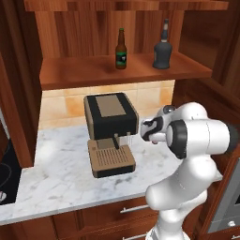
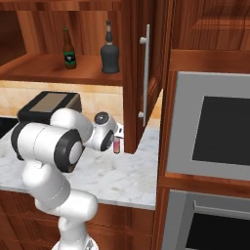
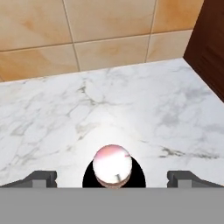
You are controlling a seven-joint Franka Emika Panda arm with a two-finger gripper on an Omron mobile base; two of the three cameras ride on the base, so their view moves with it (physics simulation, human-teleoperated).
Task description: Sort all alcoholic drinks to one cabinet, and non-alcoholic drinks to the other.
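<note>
Shelf of the open wall cabinet carries the brown beer bottle toward its middle and the dark grey bottle near its right end, both upright and apart. Under the shelf, a black-and-tan coffee machine stands on the marble table; in the right base view the arm hides much of it. Further right, near the table's back right corner by the cabinet's side wall, the pink bottle stands upright, mostly hidden behind the wrist. In the hand view its top sits between the fingers, which are spread wide and clear of it; the gripper holds nothing.
</note>
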